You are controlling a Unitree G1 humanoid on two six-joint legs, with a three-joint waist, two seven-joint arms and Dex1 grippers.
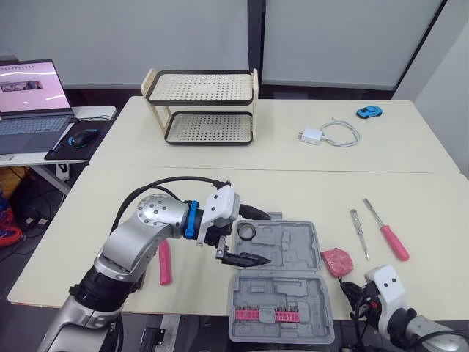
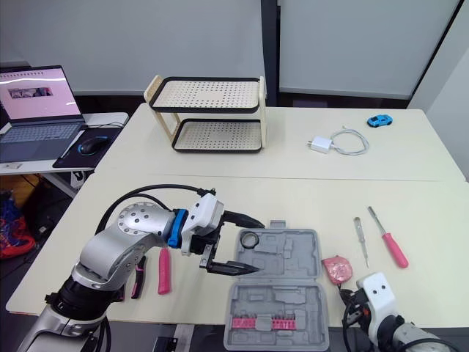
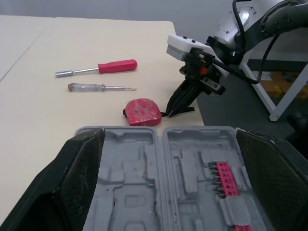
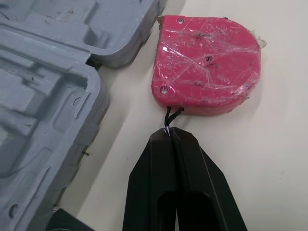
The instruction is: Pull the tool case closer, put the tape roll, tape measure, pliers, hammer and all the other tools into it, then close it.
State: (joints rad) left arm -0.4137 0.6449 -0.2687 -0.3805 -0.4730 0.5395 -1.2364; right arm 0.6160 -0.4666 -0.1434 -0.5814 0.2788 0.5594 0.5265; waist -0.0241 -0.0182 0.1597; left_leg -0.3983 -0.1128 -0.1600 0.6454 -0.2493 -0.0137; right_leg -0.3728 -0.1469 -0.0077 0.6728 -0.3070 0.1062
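Note:
The grey tool case point(image 1: 289, 253) lies open near the table's front edge, with pink bits point(image 1: 267, 315) in its near half. A tape roll point(image 1: 246, 232) rests in its far-left pocket. My left gripper point(image 1: 267, 239) hovers open over the case's left side, its fingers point(image 3: 72, 183) spread wide. The pink tape measure point(image 4: 207, 62) lies on the table just right of the case. My right gripper point(image 4: 168, 132) is shut, with the tape measure's thin cord point(image 4: 169, 115) at its tips. Pink-handled pliers point(image 1: 165, 262) lie left of the case.
A red-handled screwdriver point(image 1: 392, 236) and a slim tester screwdriver point(image 1: 359, 233) lie to the right. A two-tier rack point(image 1: 201, 106), a white charger with cable point(image 1: 311, 136) and a blue toy car point(image 1: 370, 111) sit at the back. A laptop point(image 1: 29, 95) is far left.

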